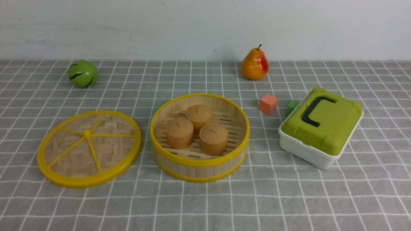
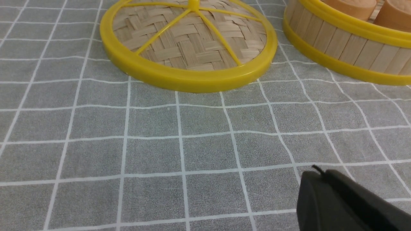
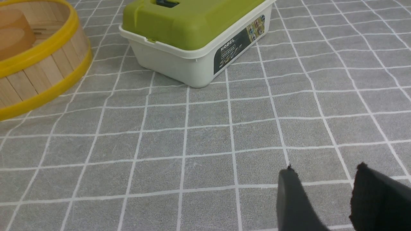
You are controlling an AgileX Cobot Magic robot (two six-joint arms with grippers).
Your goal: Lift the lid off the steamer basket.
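Left wrist view crops lid point(image 2: 189, 57); left fingers point(image 2: 337, 199) closed, empty; right fingers point(image 3: 369, 199) parted, empty.

Staged lab tabletop: checked cloth point(image 1: 289, 199), bare white wall point(image 1: 205, 25).

1. Grey tablecloth point(image 1: 205, 205) with a white grid carries everything.
2. Lid point(image 1: 89, 148) lies flat ahead of the left gripper point(image 2: 324, 192), just beside the steamer basket point(image 1: 199, 165).
3. Green-lidded white box point(image 1: 321, 128) sits ahead of the right gripper point(image 3: 324, 195).
4. Farther off: green ball point(image 1: 82, 73), pear point(image 1: 255, 64), orange cube point(image 1: 268, 104), green cube point(image 1: 291, 107).
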